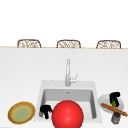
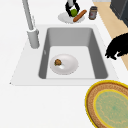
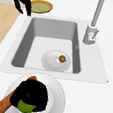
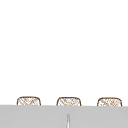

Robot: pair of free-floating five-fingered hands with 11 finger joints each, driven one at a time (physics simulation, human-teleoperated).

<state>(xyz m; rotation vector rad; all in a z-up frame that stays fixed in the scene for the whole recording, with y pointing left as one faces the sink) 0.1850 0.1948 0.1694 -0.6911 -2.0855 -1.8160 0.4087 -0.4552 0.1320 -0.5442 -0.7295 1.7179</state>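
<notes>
My right hand (image 1: 114,96) is down on a white plate (image 1: 121,101) to the right of the sink, its fingers curled round a green fruit (image 3: 25,106). From the sides, the same right hand (image 3: 33,94) (image 2: 72,5) covers the green fruit (image 2: 73,12) from above. A long brown bread stick (image 1: 114,109) lies across that plate. My left hand (image 1: 46,111) hovers at the sink's front left corner with its fingers hanging relaxed and holding nothing; this left hand (image 2: 117,48) (image 3: 22,1) is above the counter's edge.
A white bowl (image 2: 65,65) with a small brown piece (image 2: 58,62) lies in the sink basin (image 2: 72,37). A big red ball (image 1: 67,114) shows at the sink's front. A yellow-rimmed plate (image 1: 21,113) sits left, a jar (image 1: 115,117) right, the faucet (image 1: 67,73) behind.
</notes>
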